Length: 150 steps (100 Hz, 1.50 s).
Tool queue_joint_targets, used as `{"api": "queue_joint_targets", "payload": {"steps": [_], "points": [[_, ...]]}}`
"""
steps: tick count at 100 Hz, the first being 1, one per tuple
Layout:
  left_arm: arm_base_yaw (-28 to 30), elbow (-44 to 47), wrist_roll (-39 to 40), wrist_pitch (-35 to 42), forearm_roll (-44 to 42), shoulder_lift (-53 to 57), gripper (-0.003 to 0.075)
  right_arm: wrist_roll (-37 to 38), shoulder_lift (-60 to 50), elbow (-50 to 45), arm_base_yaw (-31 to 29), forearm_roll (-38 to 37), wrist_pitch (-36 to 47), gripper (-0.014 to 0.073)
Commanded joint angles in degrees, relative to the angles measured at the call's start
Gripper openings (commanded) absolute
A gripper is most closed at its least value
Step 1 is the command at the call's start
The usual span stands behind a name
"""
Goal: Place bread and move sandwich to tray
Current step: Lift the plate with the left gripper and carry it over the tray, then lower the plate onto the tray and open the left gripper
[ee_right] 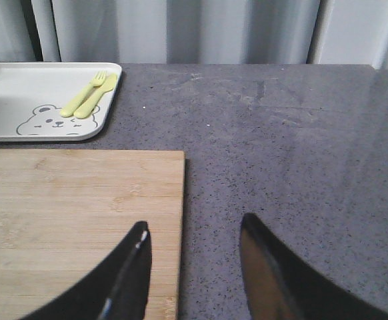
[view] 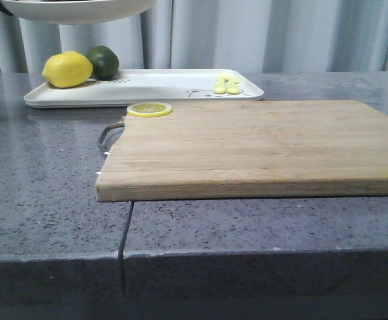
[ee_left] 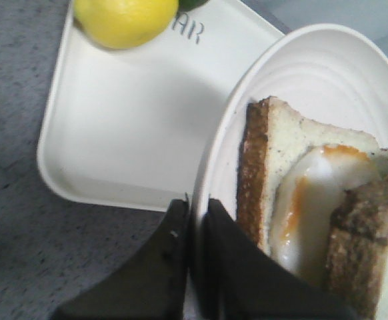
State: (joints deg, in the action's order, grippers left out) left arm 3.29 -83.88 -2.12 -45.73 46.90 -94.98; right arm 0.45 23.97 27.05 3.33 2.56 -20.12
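My left gripper is shut on the rim of the round white plate and holds it in the air above the near end of the white tray. The sandwich lies on the plate: brown-crusted slices with a fried egg between them. In the front view only the plate's underside shows at the top left, over the tray. My right gripper is open and empty over the right edge of the cutting board. The plain bread slice is not told apart from the sandwich.
A lemon and an avocado sit on the tray's left end; pale yellow cutlery lies on its right end. A lemon slice rests on the wooden board. Grey stone counter, curtain behind.
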Motion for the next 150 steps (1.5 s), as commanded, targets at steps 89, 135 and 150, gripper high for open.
{"api": "queue_joint_targets", "payload": {"steps": [89,135,150], "points": [[-3.9,-37.0,1.7,-9.0,4.3,-28.3,-0.002,0.1,0.1,1.6,-0.4,-0.6,0.6,0.0335],[-5.5,-37.0,3.0,-6.6,4.1,-30.5,-0.002,0.1,0.1,1.6,-0.4,-0.6,0.6,0.0335],[-5.5,-37.0,3.0,-6.2,4.4,-31.6,-0.002,0.1,0.1,1.6,-0.4,-0.6,0.6,0.0335]]}}
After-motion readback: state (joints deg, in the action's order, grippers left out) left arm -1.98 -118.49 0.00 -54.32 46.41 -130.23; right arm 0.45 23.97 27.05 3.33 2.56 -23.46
